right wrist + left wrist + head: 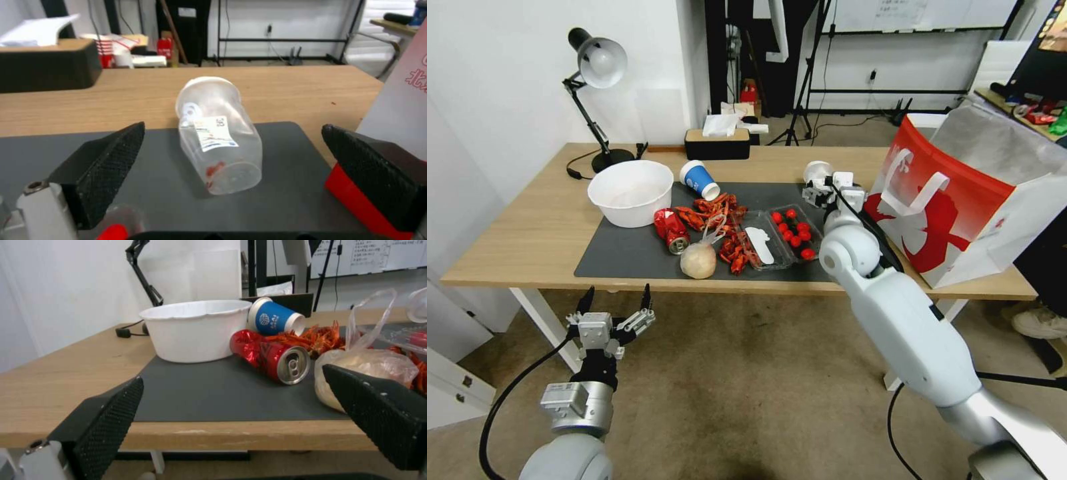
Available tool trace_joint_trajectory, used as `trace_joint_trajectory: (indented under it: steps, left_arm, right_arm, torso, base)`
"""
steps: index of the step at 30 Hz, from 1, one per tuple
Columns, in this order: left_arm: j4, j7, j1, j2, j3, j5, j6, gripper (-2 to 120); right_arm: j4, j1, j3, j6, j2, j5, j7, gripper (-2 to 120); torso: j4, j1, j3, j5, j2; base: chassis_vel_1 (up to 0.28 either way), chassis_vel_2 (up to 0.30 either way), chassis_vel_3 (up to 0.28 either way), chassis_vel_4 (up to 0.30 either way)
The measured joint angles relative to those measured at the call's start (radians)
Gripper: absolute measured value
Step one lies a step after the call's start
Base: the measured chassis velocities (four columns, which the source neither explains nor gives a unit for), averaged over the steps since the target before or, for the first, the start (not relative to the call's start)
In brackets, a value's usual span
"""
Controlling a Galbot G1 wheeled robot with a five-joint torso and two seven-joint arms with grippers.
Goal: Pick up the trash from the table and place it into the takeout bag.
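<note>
The right gripper (pixel 231 160) hangs over the mat, fingers (pixel 102 166) wide apart around the clear cup (pixel 218 140) lying on its side, maybe not touching. The left gripper (pixel 616 305) waits open in front of the bench (pixel 527 233).

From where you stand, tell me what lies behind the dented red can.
Behind the red can sit the white bowl and the tipped blue paper cup. The table behind the bowl is visible.

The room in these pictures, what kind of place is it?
Probably an office or lab used for testing: a whiteboard on the far wall, tripod stands behind the table, and a desk lamp.
</note>
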State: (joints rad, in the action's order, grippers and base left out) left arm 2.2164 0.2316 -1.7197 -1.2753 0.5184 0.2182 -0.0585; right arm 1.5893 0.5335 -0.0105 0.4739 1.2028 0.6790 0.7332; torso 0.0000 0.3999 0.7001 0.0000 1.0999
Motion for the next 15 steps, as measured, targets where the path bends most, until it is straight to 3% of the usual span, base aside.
trace_joint_trajectory:
  steps: [15]
  left_arm:
    - [-0.014,0.001,0.01,0.005,-0.002,0.003,0.002,100]
  right_arm:
    - [-0.212,-0.127,-0.031,0.028,0.035,0.05,0.017,100]
  torso:
    - [0.0,0.0,0.0,0.0,0.0]
  base:
    - [0.0,0.0,0.0,0.0]
